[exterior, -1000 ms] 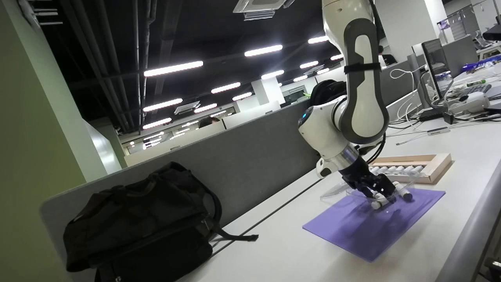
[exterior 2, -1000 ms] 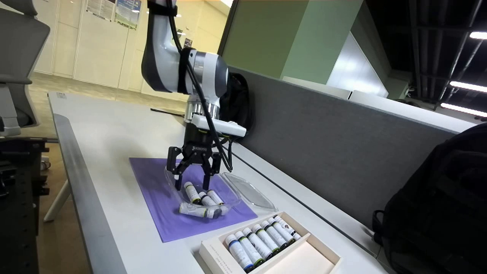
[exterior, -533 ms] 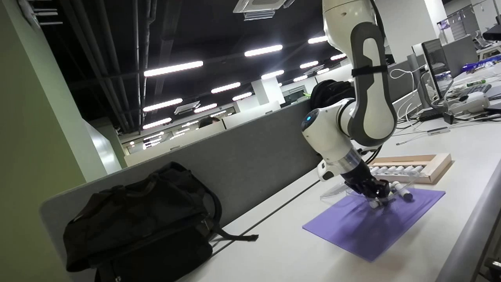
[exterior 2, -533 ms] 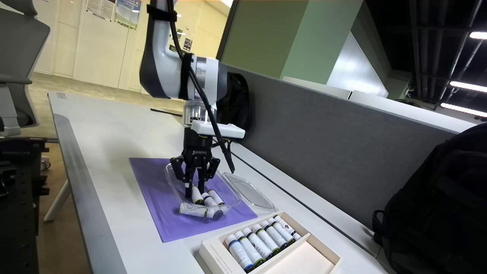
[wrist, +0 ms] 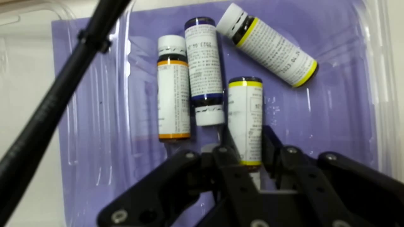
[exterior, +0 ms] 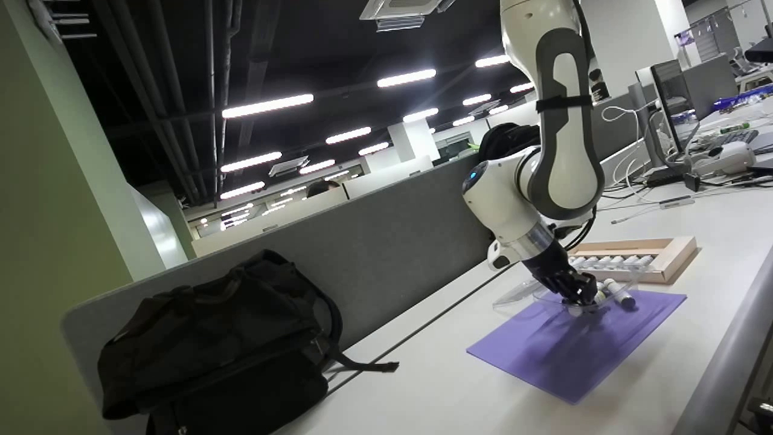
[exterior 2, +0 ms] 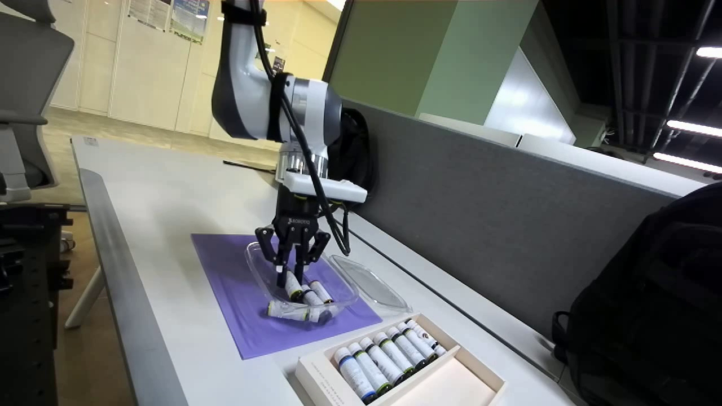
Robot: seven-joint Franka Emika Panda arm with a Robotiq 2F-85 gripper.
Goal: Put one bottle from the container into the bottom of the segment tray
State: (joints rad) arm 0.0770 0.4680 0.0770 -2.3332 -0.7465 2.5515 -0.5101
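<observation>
Jaws clasping a yellow-banded bottle (wrist: pixel 245 116) within the outline of the clear container (wrist: pixel 383 94). To its left, blue-banded bottle (wrist: pixel 204 60) and orange-banded bottle (wrist: pixel 173 97), side by side, caps at opposite ends; upper right, oblique, second yellow-banded bottle (wrist: pixel 274 52). Beneath, purple mat (wrist: pixel 67 151); crossing at left, black cable (wrist: pixel 53 94).

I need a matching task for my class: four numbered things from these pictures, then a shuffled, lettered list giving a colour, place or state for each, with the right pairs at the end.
1. gripper
2. container
3. segment tray
4. mat

A. pale tan, with a row of bottles side by side
B. purple, lying under another thing on this list
C. closed on a yellow-banded bottle
D. see-through, with loose bottles at different angles

Pairs: 1-C; 2-D; 3-A; 4-B
</observation>
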